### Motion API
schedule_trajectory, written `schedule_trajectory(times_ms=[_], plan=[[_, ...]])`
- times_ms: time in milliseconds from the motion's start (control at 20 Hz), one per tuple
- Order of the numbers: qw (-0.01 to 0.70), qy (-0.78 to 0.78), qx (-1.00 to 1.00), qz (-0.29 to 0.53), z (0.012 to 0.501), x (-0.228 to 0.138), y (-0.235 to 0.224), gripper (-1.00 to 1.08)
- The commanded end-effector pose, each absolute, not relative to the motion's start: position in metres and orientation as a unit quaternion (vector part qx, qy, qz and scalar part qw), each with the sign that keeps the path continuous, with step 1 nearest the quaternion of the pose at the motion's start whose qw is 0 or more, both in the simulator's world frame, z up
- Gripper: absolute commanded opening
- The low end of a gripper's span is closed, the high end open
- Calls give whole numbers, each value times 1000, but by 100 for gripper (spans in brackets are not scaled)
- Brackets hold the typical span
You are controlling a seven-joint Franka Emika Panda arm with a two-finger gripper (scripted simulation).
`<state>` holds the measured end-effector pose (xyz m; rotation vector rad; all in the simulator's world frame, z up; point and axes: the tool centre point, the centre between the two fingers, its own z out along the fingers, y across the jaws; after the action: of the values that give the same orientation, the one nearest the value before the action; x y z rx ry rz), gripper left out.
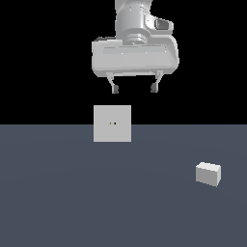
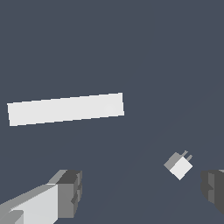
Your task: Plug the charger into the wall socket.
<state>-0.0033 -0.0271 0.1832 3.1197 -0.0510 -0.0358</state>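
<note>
Tool raised and spread wide, charger lying apart from the wall socket.

In the exterior view the tool point(image 1: 134, 89) hangs high above the wall socket point(image 1: 112, 123), its two fingers far apart and holding nothing. The socket stands upright on the dark tabletop point(image 1: 72, 202), with two tiny dots at its centre. The charger point(image 1: 208, 173) lies on the tabletop well apart from it, toward the exterior view's right. In the wrist view the charger point(image 2: 179, 165) shows two short prongs, and the socket point(image 2: 65, 109) appears as a pale strip.

No readable text, labels or numbers appear anywhere.
</note>
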Motion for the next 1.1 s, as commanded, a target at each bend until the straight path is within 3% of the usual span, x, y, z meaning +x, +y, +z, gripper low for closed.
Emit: schedule_trajectory(times_ms=[0, 500, 1050], plan=[[11, -16, 1000, -11, 183, -3, -27, 100], [14, -54, 998, 1, 172, -8, -41, 100], [26, -178, 983, 42, 133, -29, -87, 100]])
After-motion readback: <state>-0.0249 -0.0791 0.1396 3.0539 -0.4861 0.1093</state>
